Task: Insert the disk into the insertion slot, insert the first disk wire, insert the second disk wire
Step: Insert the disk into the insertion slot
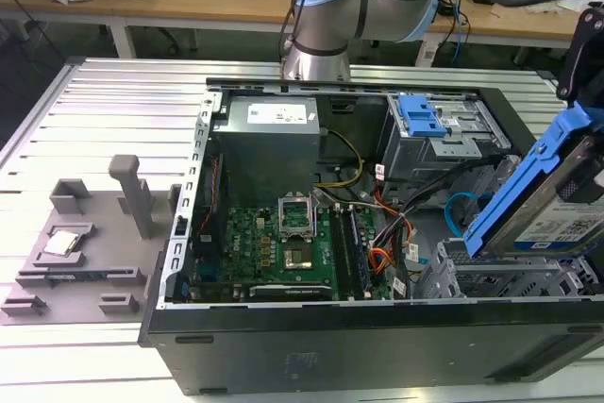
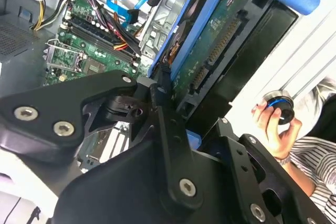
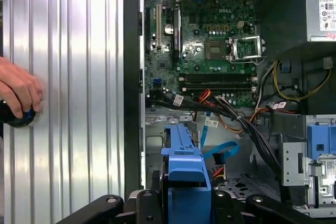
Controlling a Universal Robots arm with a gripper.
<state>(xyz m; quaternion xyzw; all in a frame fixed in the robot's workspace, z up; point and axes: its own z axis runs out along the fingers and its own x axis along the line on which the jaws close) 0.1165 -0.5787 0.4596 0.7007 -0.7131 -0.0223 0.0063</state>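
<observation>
While the disk (image 1: 552,200) hangs steeply tilted over the open computer case (image 1: 283,365), toward the exterior view's right, the gripper (image 2: 189,114) is closed on it. In the second wrist view one of the black fingers (image 2: 159,85) presses against the side of the blue carrier, and the drive's circuit-board face is turned to the camera. The insertion slot (image 1: 491,276), a grey perforated cage in the lower right of the exterior view, lies directly below the disk's lower end. The disk is not yet seated, and whether its low corner touches the cage rim cannot be told. The second disk wire (image 1: 459,209), a light-blue loop, lies just beside that lower end, between the slot and the motherboard (image 1: 283,243). A bundle of red, orange and black wires (image 1: 382,252) runs close by.

Judged hazards:
- **Jamming:** at this tilt, a carrier edge may catch on the sheet-metal rim instead of entering the bay squarely.
- **Trapped cable:** the blue loop stands near enough to the bay mouth to be pinched or dragged under the carrier.
- **Slipping grip:** the grasp appears to sit at one end of the drive, so a snag could lever it askew between the fingers.

A person's hand (image 3: 18,90) rests on a round knob on the ribbed table, well apart from the case.
</observation>
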